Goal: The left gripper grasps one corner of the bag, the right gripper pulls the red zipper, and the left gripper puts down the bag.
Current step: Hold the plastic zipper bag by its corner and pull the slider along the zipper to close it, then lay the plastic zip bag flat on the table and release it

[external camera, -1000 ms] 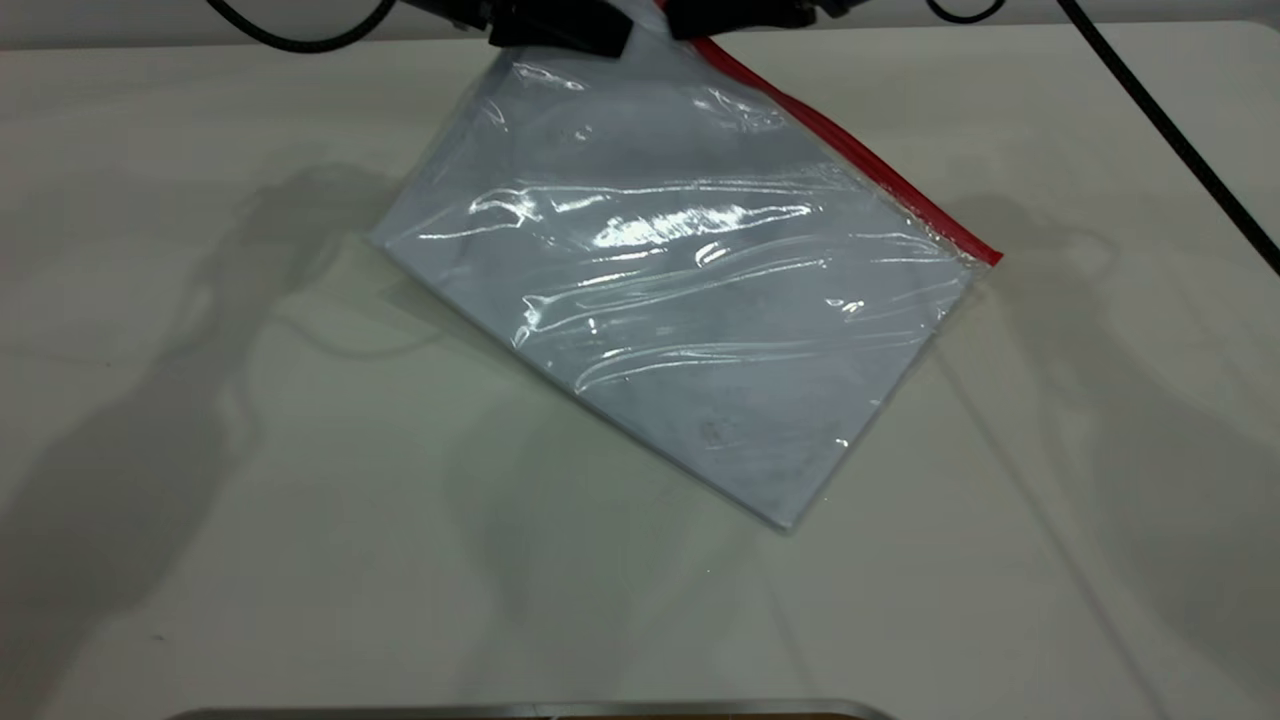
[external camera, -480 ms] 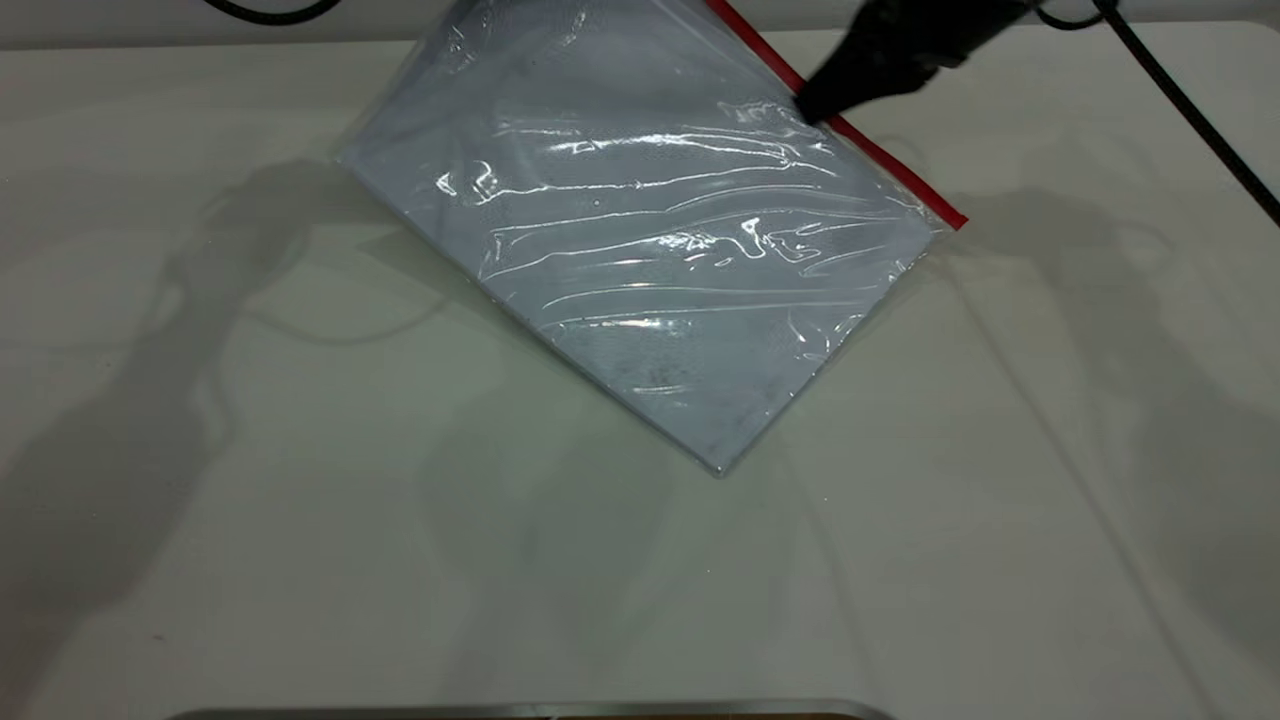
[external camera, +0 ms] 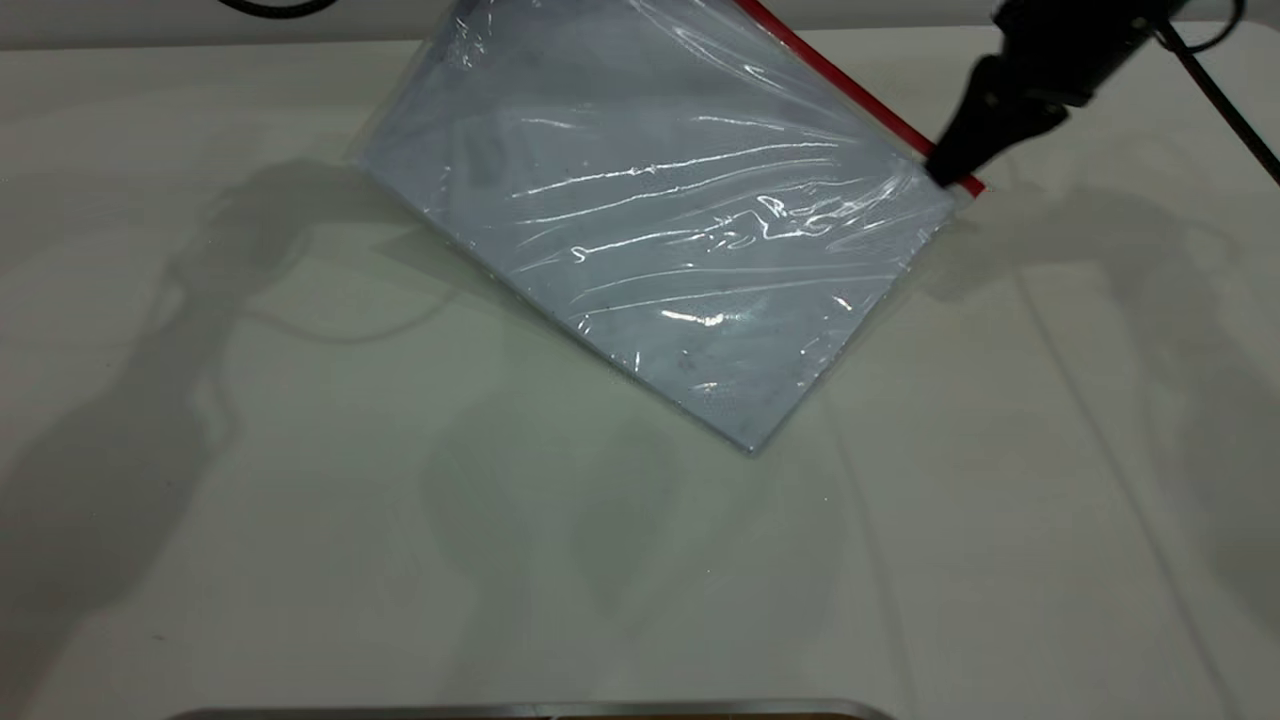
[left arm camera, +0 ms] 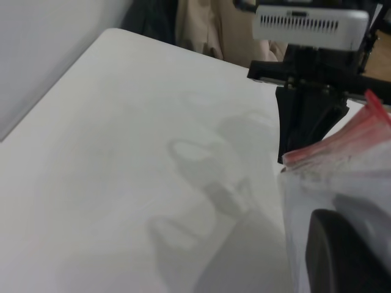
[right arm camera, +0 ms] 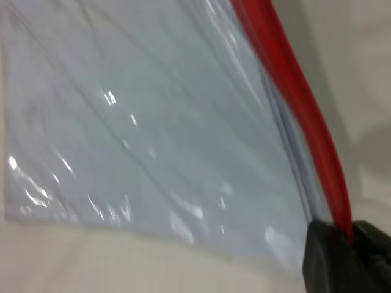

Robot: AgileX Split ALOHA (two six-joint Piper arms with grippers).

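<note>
Exterior view: right gripper (external camera: 945, 175) pinches red zipper (external camera: 850, 88) at its lower end.

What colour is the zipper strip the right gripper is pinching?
Red: the red zipper shows best in the right wrist view, running into the right gripper.

A plain off-white table (external camera: 300, 560) carries the scene, marked with soft grey shadows left and right. The bag (external camera: 660, 230) hangs tilted above it; whether its lowest clear corner touches the tabletop cannot be told. A grey metallic edge (external camera: 530, 710) lines the near side.
</note>
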